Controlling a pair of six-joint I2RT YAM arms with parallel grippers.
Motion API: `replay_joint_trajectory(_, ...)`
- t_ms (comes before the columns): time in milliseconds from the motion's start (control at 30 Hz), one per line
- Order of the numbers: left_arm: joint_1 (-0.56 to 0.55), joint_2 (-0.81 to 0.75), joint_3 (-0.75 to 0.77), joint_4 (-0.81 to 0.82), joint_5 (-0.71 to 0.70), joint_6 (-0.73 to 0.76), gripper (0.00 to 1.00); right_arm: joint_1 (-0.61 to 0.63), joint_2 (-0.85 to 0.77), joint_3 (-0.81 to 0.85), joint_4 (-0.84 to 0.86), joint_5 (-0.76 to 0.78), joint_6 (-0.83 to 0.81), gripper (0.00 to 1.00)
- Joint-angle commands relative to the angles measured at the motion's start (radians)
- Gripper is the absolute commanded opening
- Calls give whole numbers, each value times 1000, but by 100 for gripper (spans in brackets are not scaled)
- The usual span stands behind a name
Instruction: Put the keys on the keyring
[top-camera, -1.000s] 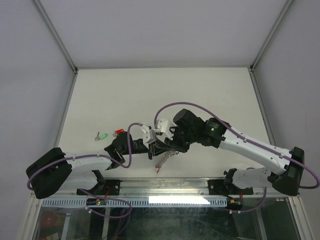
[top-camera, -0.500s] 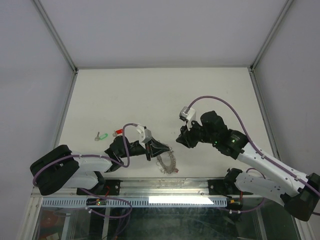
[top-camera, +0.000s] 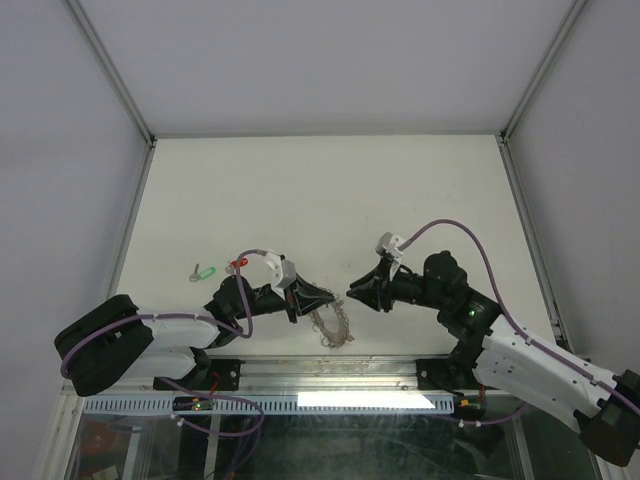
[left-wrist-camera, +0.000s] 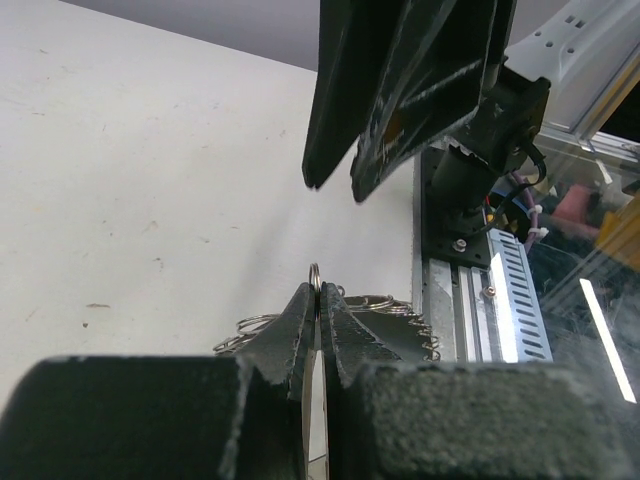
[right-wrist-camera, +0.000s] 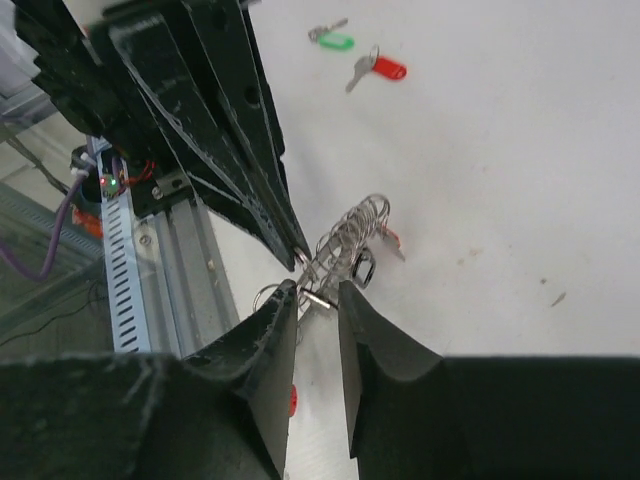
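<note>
room: pale plain walls (top-camera: 300, 60) with metal corner posts box the table on three sides; nothing hangs overhead.
table (top-camera: 320, 190): matte off-white top, a few small scuffs, flat. Probably enough friction that small metal parts stay put, though thin keys will be hard to lift off it.
left gripper (top-camera: 312, 296): lower centre of the top view, fingers pressed together on a thin wire loop of the keyring.
right gripper (top-camera: 356, 292): just right of it, tip to tip with the left one. Fingers slightly parted, and nothing is clearly pinched.
keyring (top-camera: 335, 326): lower centre, hanging from the left fingertips, the rest dangling in the air clear of the table.
keyring handling: stiff springy metal, light, slick, and the fringe looks loose and floppy. Best gripped on the flat band or one coil edge, never the dangling bits, and it could twist out of a pinch.
red key (top-camera: 238, 264): left of centre on the table, not yet on the ring.
green key (top-camera: 205, 271): just left of the red one.
key handling: tiny, light, rigid. Take them by the plastic head, since the blade is slippery.
</note>
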Motion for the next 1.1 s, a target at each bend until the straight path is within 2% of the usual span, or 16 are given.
replay_joint_trajectory(0,21,-25,-19,124,4,-32,0,-5,-45,-24,178,38,-41,24)
replay_joint_trajectory(133,69,16,-41,253,50,-91,0,-8,-29,-115,384,54,-8,29)
replay_joint_trajectory(200,89,47,-39,320,78,-114,0,-8,-22,-125,430,43,-10,31)
replay_joint_trajectory(333,129,131,-18,439,142,-159,0,-8,11,-30,288,1,-95,31)
replay_joint_trajectory(433,159,222,9,549,202,-212,0,-10,0,-20,258,-4,-95,31)
replay_joint_trajectory(533,178,292,63,610,256,-253,0,-10,-8,-11,219,6,-202,30)
replay_joint_trajectory(700,180,334,127,630,311,-282,0,-13,6,-2,159,-20,-238,29)
replay_joint_trajectory(933,184,266,156,567,332,-276,0,-16,-28,0,151,-18,-265,28)
replay_joint_trajectory(1067,183,232,179,491,340,-236,0,-20,-64,0,126,-22,-292,21)
